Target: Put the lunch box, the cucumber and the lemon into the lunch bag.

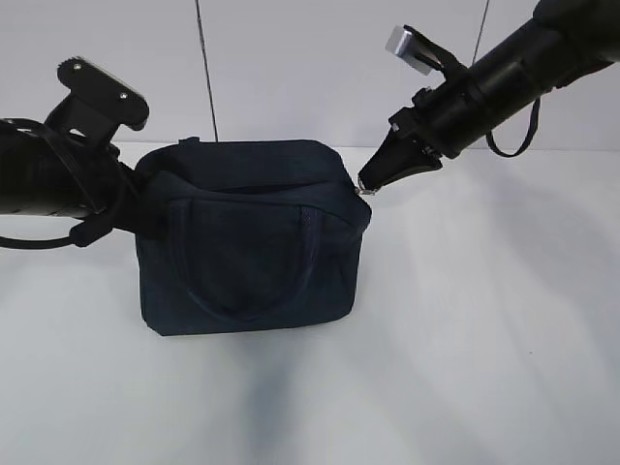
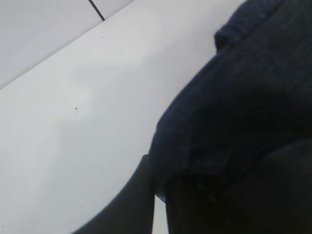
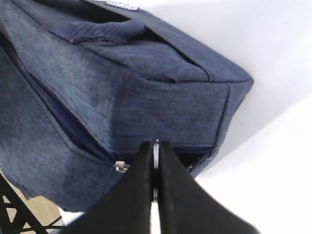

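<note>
Fabric fills most of what we see: the lunch bag (image 1: pixel 247 237) stands upright in the middle of the white table (image 1: pixel 484 368), its long face and one loop handle (image 1: pixel 247 281) turned toward the exterior camera. We see bare table in front of the bag and to its right, running out to the frame edges; behind it the table meets a pale wall (image 1: pixel 291 58).

At the bag's upper right corner we find the right gripper (image 1: pixel 366 187), its arm slanting down from the top right. In the right wrist view its fingers (image 3: pixel 139 195) are pressed together on a thin silver ring pull (image 3: pixel 155 156) at the end of the zipper (image 3: pixel 73 131), which runs along the seam just under the top panel. A small metal slider (image 3: pixel 120 166) sits just left of the fingertips.

On the bag's left end we see the left gripper (image 2: pixel 158 190) buried against dark cloth; its jaws stand nearly closed, and they seem to pinch a fold of the bag, though the view is too dark and blurred to be sure. Open table lies to its left.

We see no lunch box, cucumber or lemon in any view.
</note>
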Controlling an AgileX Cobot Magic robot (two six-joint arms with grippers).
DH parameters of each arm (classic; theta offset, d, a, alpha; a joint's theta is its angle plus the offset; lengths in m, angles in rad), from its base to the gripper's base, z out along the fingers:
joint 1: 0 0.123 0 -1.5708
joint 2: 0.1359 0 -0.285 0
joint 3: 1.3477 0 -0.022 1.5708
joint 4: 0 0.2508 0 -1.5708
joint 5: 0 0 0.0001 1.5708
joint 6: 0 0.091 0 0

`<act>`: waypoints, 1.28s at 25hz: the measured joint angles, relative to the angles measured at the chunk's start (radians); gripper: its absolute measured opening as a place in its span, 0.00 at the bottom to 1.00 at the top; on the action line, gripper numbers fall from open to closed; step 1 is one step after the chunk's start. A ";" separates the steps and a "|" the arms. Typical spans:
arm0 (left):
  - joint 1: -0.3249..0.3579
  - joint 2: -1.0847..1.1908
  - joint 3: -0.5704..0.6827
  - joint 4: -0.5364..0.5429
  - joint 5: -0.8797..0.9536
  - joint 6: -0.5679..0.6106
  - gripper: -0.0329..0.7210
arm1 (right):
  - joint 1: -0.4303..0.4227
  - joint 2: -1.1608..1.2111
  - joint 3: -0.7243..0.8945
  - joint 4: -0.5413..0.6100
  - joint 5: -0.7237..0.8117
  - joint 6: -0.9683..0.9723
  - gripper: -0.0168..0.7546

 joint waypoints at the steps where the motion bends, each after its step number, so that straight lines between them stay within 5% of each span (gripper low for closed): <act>1: 0.000 0.000 0.000 0.000 -0.002 0.000 0.06 | 0.000 0.000 -0.009 -0.007 0.002 0.004 0.05; 13: 0.000 0.058 -0.011 -0.014 -0.005 0.000 0.06 | 0.000 0.000 -0.034 -0.138 -0.034 0.045 0.05; 32: 0.000 0.041 -0.011 -0.070 0.023 0.000 0.06 | 0.000 0.083 -0.034 -0.165 -0.132 0.047 0.05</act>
